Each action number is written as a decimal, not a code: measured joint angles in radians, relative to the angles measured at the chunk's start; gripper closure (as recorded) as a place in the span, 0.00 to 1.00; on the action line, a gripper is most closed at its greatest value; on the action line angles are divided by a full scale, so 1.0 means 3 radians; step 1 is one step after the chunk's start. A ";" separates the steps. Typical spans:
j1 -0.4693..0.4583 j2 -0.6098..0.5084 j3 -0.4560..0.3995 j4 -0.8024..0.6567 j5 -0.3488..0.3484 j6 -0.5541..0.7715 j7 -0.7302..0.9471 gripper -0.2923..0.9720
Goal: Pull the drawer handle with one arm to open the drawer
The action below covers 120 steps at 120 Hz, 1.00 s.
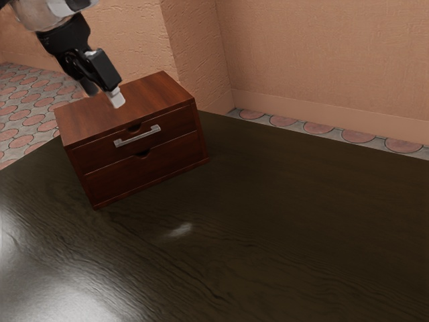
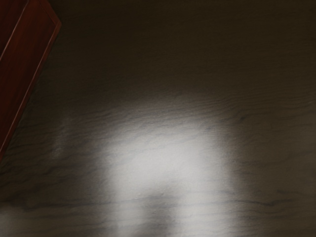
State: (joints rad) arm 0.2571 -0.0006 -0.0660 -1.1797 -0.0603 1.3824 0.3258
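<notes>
A small reddish-brown cabinet (image 1: 131,137) with two drawers stands on the dark wooden table (image 1: 281,228), towards the exterior view's left. The top drawer (image 1: 134,139) carries a silver bar handle (image 1: 137,136); it sits flush with the cabinet front. The lower drawer (image 1: 144,168) has only a finger notch. My black gripper (image 1: 115,97) hangs above and in front of the cabinet, a little to the left of the handle, touching nothing. In the wrist view one edge of the cabinet (image 2: 22,59) shows beside the table surface (image 2: 197,98).
Tabletop stretches wide to the right and in front of the cabinet, with a bright glare patch (image 2: 158,168). An orange wall (image 1: 322,54) and a tiled floor (image 1: 27,107) lie behind the table.
</notes>
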 joint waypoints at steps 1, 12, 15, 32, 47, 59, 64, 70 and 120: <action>-0.0006 0.0000 -0.0002 0.0001 0.0007 0.0004 0.0012 0.23; -0.0118 -0.0048 0.0017 0.0001 0.0074 0.0018 0.0104 0.23; -0.0152 -0.0063 0.0027 0.0000 0.0089 0.0015 0.0126 0.23; -0.0282 -0.0059 0.0060 -0.0028 0.0272 -0.0009 0.0239 0.23; -0.0302 0.0082 0.0062 -0.0031 0.0377 0.0072 0.0421 0.23; -0.0257 0.0151 0.0065 -0.0035 0.0411 0.0200 0.0625 0.23; -0.0205 0.0188 0.0065 -0.0040 0.0419 0.0257 0.0712 0.23; -0.0123 0.0219 0.0066 -0.0050 0.0425 0.0329 0.0815 0.23; -0.0057 0.0449 -0.0006 -0.0413 0.0515 0.1223 0.1545 0.29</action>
State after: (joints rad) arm 0.2399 0.1341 -0.0678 -1.3035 0.0941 1.7492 0.7894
